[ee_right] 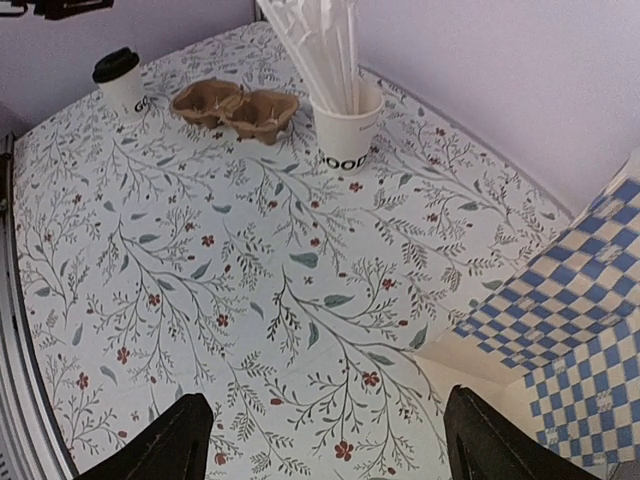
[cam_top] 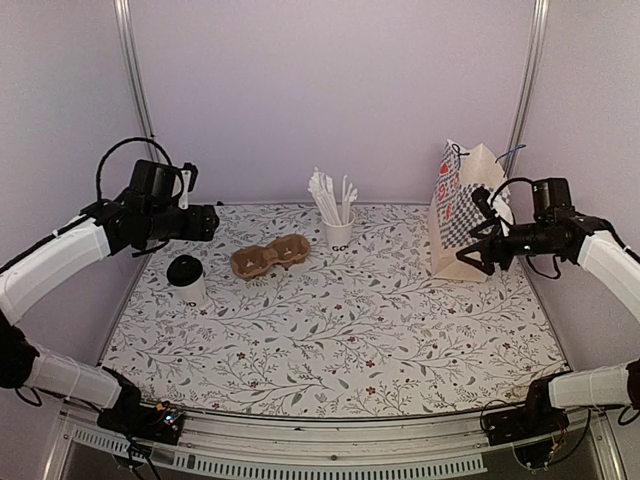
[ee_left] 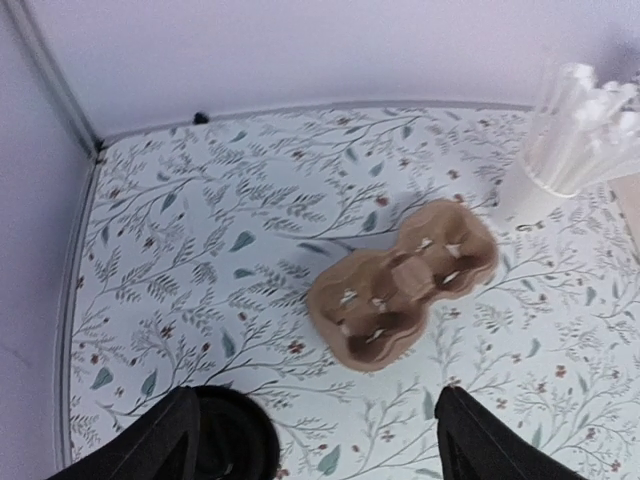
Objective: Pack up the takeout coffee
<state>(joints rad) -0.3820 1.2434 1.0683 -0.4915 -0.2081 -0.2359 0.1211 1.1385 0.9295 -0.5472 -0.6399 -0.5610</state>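
Takeout coffee, a small white paper cup with a round black plastic lid [cam_top: 186,279], stands upright near the left edge of the flower-printed surface [cam_top: 340,330], left of a brown pulp cup carrier [cam_top: 270,258]. From overhead, the left jaws hover spread above it, aimed toward the carrier. The left wrist view catches only its black top, just inside one finger. The right wrist view shows its dark lettering. The right jaws, also spread, hover by a blue-checked paper bag [cam_top: 462,210] near the far right corner, well apart from the cup.
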